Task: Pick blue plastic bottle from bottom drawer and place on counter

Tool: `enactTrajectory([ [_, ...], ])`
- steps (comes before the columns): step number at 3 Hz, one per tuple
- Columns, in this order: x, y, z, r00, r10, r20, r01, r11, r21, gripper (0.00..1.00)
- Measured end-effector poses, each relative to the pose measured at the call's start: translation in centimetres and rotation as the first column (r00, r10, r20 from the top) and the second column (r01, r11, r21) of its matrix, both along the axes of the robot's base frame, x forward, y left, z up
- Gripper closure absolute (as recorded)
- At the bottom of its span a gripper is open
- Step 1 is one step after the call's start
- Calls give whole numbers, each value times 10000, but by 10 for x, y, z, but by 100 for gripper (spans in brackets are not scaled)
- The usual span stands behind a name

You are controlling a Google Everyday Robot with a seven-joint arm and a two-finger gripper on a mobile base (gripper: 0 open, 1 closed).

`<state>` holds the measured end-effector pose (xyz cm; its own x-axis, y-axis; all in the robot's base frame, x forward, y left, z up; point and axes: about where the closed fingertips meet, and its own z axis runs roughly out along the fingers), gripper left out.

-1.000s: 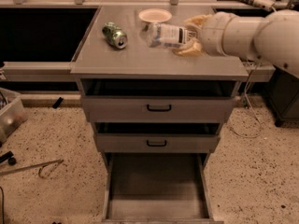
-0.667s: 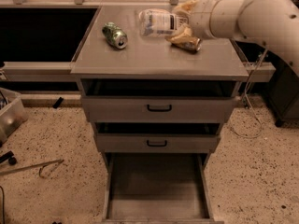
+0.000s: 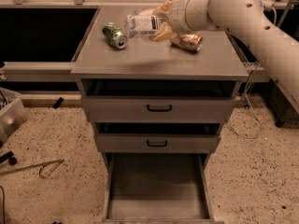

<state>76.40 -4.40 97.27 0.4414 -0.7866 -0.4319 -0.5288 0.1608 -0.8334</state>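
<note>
Above counter (image 3: 154, 56), gripper (image 3: 161, 22) grasps part-hidden blue plastic bottle (image 3: 141, 24).

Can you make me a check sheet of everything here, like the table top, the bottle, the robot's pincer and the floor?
Surface: grey counter, two cans lying on it.
Job's things: bottle lies sideways in the pincer, over the counter's back part; bottom drawer open, nothing seen inside.
Clutter: green can on its side, left of the bottle; orange can on its side, right of it.
Pincer: pincer shut on the bottle; arm reaches in from the picture's right.
Cables: white cable hanging to the floor, right of the drawers.
Surroundings: two upper drawers with black handles; speckled floor; bin at left.
</note>
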Motion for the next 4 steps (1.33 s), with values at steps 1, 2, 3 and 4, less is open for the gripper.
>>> enactTrajectory([
  [1, 7, 4, -29, 9975, 54, -709, -88, 9988, -473, 100],
  [2, 11, -5, -52, 9897, -166, -1423, 36, 9958, -914, 100],
  [3, 11, -14, -71, 9776, -395, -2068, 151, 9929, -1183, 100],
  [4, 6, -18, -92, 9621, -495, -2680, 127, 9905, -1370, 100],
])
